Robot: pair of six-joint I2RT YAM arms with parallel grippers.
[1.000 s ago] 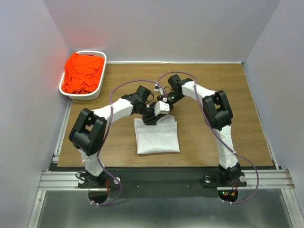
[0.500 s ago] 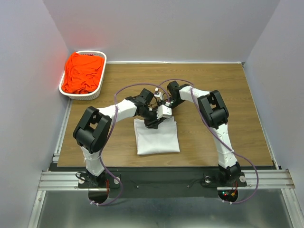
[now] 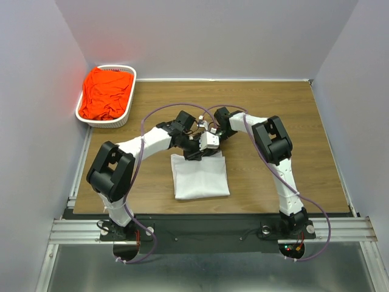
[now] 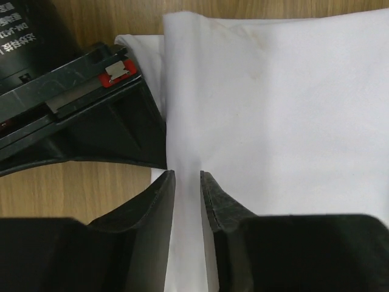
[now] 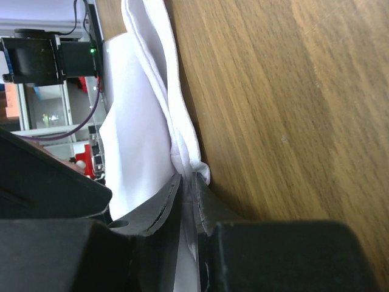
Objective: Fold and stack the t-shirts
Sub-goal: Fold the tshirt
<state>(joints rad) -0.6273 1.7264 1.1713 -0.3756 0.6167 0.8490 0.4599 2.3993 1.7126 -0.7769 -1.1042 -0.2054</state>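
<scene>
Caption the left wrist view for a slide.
Left gripper slightly open at an edge of the white t-shirt, right gripper alongside, on wooden table.

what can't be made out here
Top view: where the white t-shirt is gripped, covered by both wrists.
Top view: the shape of the orange t-shirt, bunched in the basket.
Left wrist: cloth under the left gripper, hidden by it.
Right wrist: most of the shirt, behind the right gripper.
</scene>
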